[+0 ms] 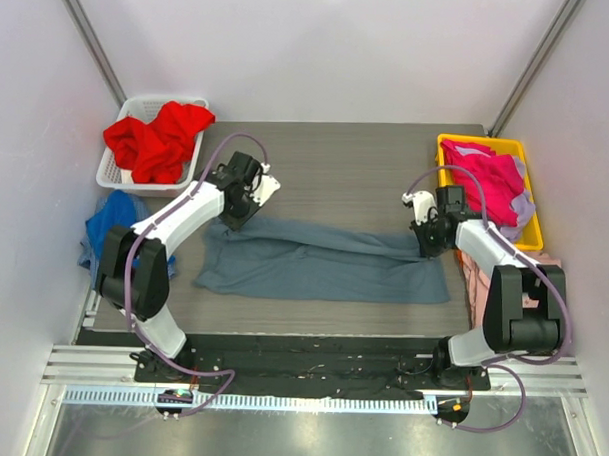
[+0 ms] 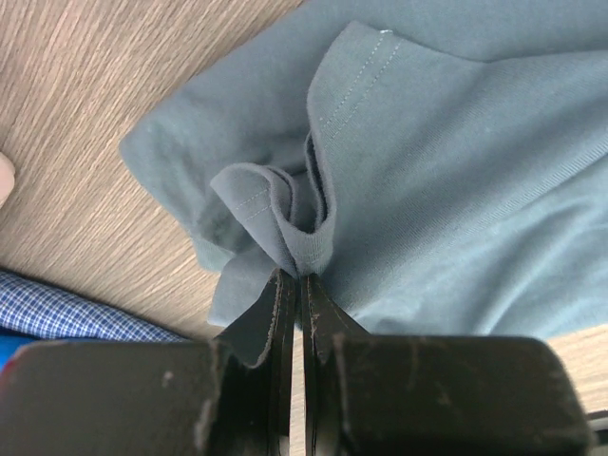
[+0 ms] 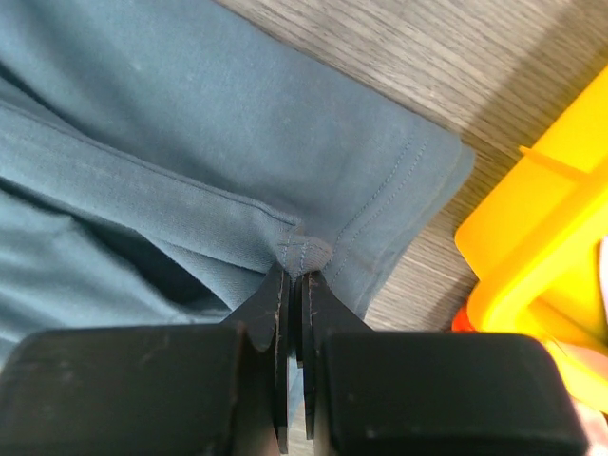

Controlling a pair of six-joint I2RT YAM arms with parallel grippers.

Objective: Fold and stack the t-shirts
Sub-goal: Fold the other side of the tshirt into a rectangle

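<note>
Cloth covers the middle of the grey-brown wood-grain table (image 1: 337, 169): 1 large slate blue-grey short-sleeved t-shirt (image 1: 323, 269) lies flat in a long band running left to right, doubled over lengthwise, its upper layer narrower than the lower.

The left gripper (image 1: 235, 218) is down at the band's upper left corner. In the left wrist view its 2 black fingers (image 2: 258, 321) are pressed together on a bunched fold of the shirt's hemmed edge, and the cloth rises in a small loop just above the tips.

The right gripper (image 1: 427, 247) sits at the band's upper right end. In the right wrist view its jaws are closed as well, pinching a small pucker of the same shirt beside a stitched hem, with the cloth's rounded corner resting on the wood just beyond.

A white slatted plastic basket (image 1: 159, 101) at the table's far left corner holds a crumpled red t-shirt (image 1: 158, 138). A yellow plastic bin (image 1: 483, 143) along the right edge holds a magenta t-shirt (image 1: 491, 185); its corner shows near the grey shirt's corner but apart from it.

A royal blue t-shirt (image 1: 106, 226) lies crumpled at the table's left edge below the basket. A pale pink t-shirt (image 1: 478, 281) lies at the right edge below the bin, partly hidden by the right arm. A blue-and-white checked cloth (image 2: 57, 309) shows at the lower left of the left wrist view.
</note>
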